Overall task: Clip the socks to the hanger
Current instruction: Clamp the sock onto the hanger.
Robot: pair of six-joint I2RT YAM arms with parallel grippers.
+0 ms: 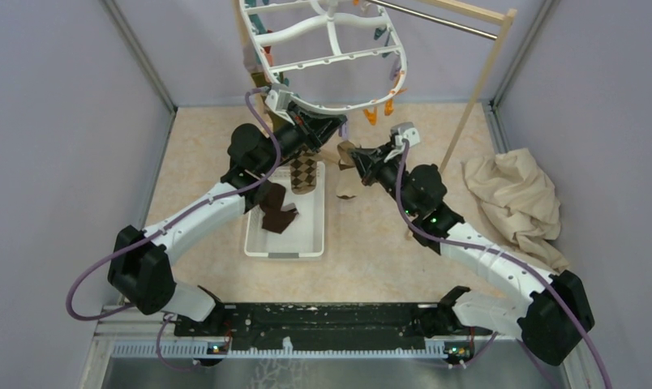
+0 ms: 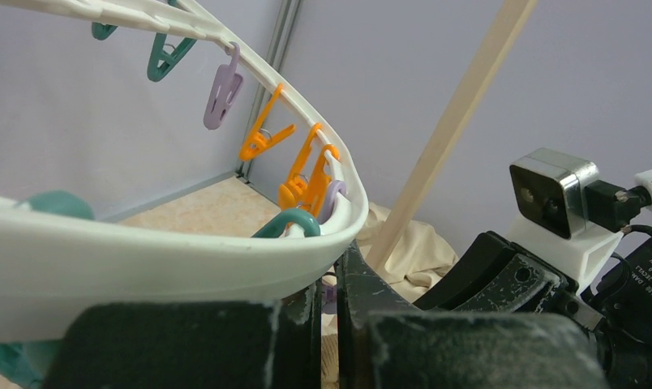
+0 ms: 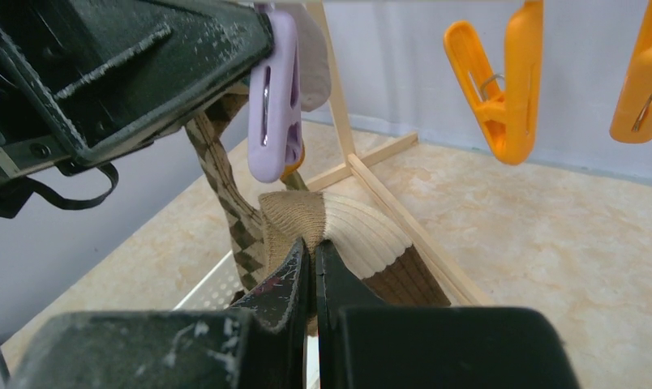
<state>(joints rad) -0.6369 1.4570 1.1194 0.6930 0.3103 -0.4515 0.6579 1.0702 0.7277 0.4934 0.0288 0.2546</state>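
Observation:
The white hanger [image 1: 331,58] hangs at the back; its near rim fills the left wrist view [image 2: 144,259]. My left gripper [image 1: 327,126] [image 2: 329,300] is under that rim, shut on a purple peg [image 1: 344,128] [image 3: 272,105]. My right gripper [image 1: 349,158] [image 3: 313,259] is shut on a cream-and-brown sock [image 1: 345,180] [image 3: 379,243], held just below and in front of that peg. An argyle sock [image 1: 305,172] [image 3: 225,186] hangs from the rim behind the left gripper. Dark brown socks [image 1: 278,215] lie in the tray.
A white tray [image 1: 286,247] sits under the left arm. Orange pegs [image 3: 501,81] [image 2: 306,170] hang right of the purple one. A wooden rack [image 1: 477,89] [image 3: 388,203] with a metal bar stands behind. A beige cloth [image 1: 513,194] lies at the right.

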